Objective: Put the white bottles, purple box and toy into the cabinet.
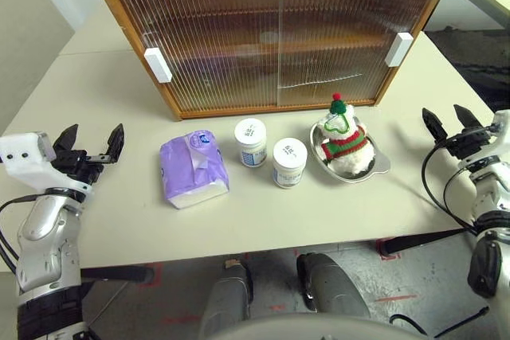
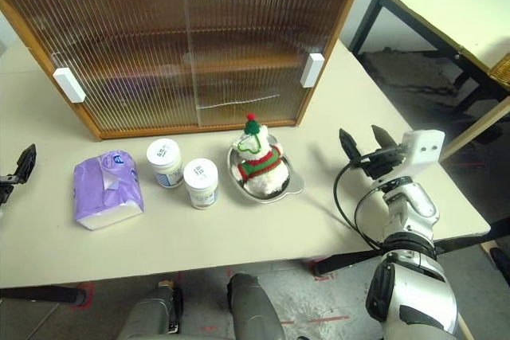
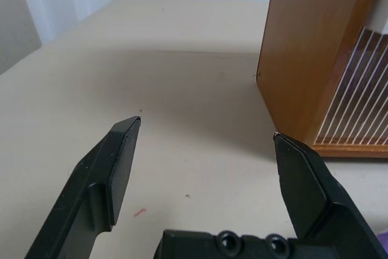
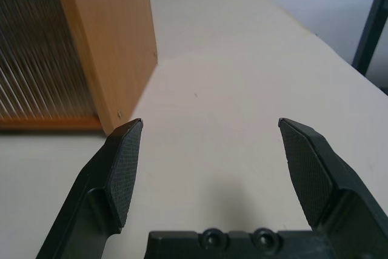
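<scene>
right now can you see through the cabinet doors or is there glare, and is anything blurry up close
Left eye view: the cabinet doors' ribbed panes blur the shelves behind, with no strong glare. Left wrist view: the left gripper fingers look soft up close; the table is clearer.

Before you, the cabinet (image 1: pixel 271 29) stands with both ribbed sliding doors drawn shut, so its shelves are barred; the white handles (image 1: pixel 158 64) sit at the outer edges, the right one with bare table (image 1: pixel 72 101) in front of it. A row blocks the middle approach: the purple box (image 1: pixel 194 169), the two white bottles (image 1: pixel 250 142) close together, then the toy (image 1: pixel 344 137) seated in a steel bowl (image 1: pixel 381 166). Narrow gaps separate them. Your left tool (image 1: pixel 90 142) and right tool (image 2: pixel 363 142), fingers spread, hover over clear table at either end.
</scene>
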